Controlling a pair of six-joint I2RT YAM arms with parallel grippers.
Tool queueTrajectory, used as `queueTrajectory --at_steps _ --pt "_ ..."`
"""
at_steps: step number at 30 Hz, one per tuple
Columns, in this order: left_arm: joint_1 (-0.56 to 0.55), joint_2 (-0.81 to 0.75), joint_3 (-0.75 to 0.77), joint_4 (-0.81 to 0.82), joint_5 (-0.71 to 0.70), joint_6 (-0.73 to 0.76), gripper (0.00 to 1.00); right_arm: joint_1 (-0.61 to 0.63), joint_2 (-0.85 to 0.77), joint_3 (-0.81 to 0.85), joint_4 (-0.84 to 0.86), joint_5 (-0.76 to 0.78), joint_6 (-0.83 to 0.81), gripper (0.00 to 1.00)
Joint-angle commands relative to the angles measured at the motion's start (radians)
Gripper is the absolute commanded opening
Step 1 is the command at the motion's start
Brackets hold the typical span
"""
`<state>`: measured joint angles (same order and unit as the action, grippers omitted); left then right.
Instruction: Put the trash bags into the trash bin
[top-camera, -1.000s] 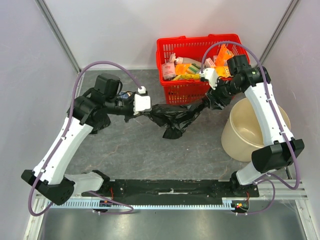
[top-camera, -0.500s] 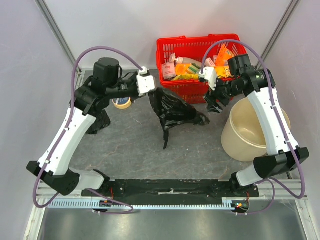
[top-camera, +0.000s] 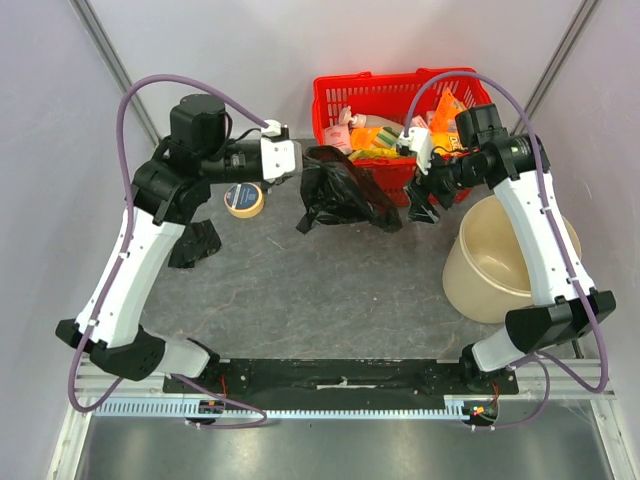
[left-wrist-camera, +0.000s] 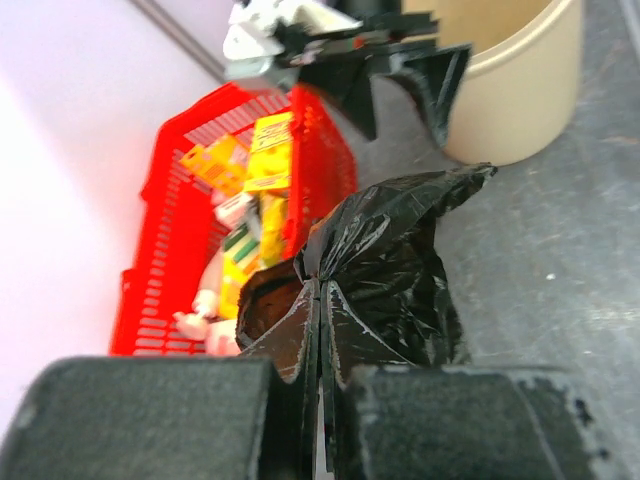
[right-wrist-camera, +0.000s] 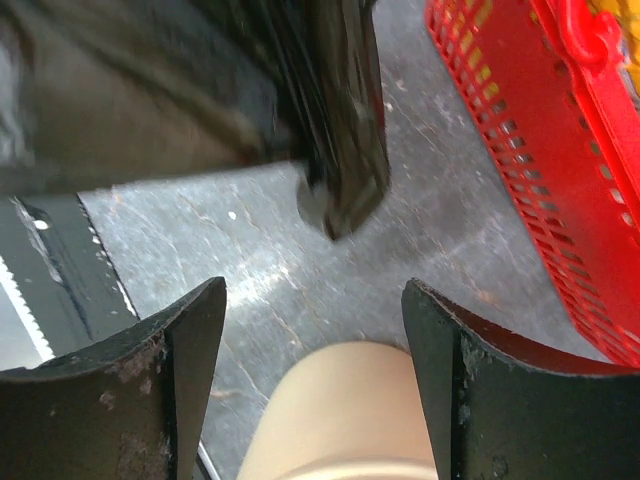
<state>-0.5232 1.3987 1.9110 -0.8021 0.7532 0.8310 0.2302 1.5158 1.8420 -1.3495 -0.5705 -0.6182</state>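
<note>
My left gripper (top-camera: 303, 163) is shut on a crumpled black trash bag (top-camera: 342, 193) and holds it up in front of the red basket; the left wrist view shows the bag (left-wrist-camera: 385, 270) pinched between the fingers of that gripper (left-wrist-camera: 321, 305). My right gripper (top-camera: 426, 200) is open and empty, just right of the bag and left of the beige trash bin (top-camera: 478, 272). In the right wrist view this gripper (right-wrist-camera: 312, 300) hangs beside the bin, with the bag (right-wrist-camera: 330, 110) blurred ahead. A second black trash bag (top-camera: 195, 243) lies on the table at the left.
A red plastic basket (top-camera: 352, 181) full of packaged goods stands at the back, right behind the held bag and next to the bin. A roll of tape (top-camera: 243, 199) lies under my left arm. Grey walls close in both sides.
My left gripper has lifted the bag up and toward the back. The bag no longer stretches across to my right gripper, which is open and has shifted slightly up.
</note>
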Motion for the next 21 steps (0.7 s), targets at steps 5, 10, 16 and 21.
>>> queueTrajectory --at_steps 5,10,16,21 --pt "-0.003 -0.032 -0.099 0.088 0.016 -0.209 0.02 0.06 0.023 0.059 0.01 -0.223 0.022 0.8" --pt "-0.006 -0.004 -0.084 0.155 -0.152 -0.297 0.02 0.1 -0.035 0.007 0.009 -0.213 0.014 0.82" --pt "-0.006 0.02 -0.047 0.155 -0.224 -0.371 0.02 0.129 -0.08 0.016 0.01 -0.198 0.032 0.84" --pt "-0.009 0.013 -0.021 0.144 -0.238 -0.424 0.02 0.164 -0.074 -0.016 0.045 -0.218 0.061 0.86"
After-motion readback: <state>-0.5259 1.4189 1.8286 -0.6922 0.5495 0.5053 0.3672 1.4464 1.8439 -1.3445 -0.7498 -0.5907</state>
